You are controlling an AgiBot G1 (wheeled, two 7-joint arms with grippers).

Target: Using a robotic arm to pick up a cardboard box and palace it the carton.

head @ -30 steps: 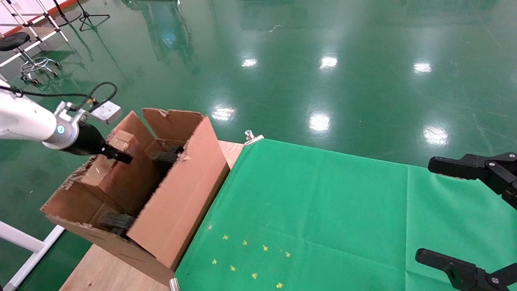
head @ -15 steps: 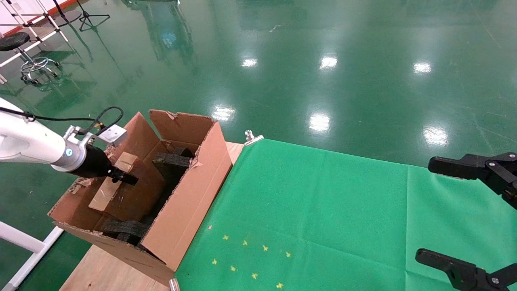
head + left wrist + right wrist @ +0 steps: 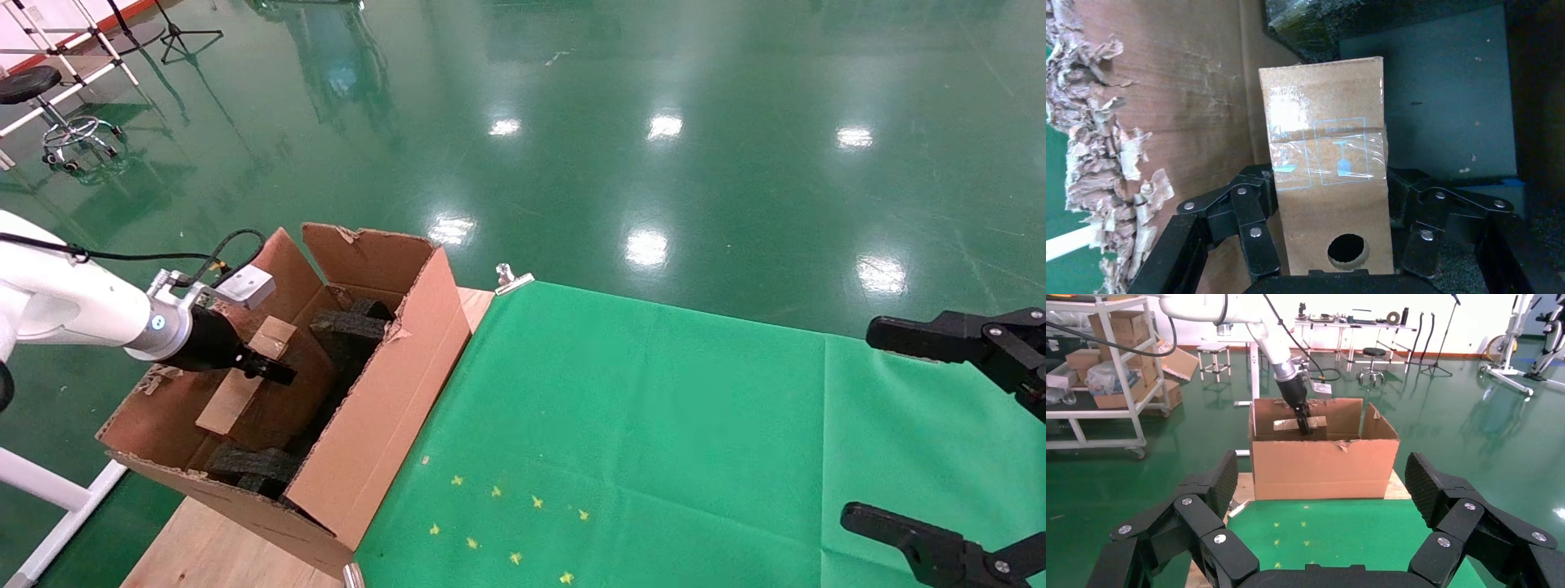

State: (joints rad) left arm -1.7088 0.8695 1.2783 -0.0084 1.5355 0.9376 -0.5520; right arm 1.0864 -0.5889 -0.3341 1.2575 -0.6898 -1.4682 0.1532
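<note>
The left end effector (image 3: pixel 270 373) clamps the slim brown taped cardboard box (image 3: pixel 245 377), tilted inside the large torn-flapped corrugated carton (image 3: pixel 384 408). Releasing now risks it wedging askew on black foam blocks (image 3: pixel 347 327). The right end effector (image 3: pixel 940 441) idles, jaws spread wide.

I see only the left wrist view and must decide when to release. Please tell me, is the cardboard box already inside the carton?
Observer: Yes. In the head view the cardboard box slants down into the carton, upper end near the rim.
Operator: What lies under it?
Observer: A black foam block at the near end.
Operator: Where is the other arm?
Observer: The right gripper hangs open above the green cloth, apart from the carton.
</note>
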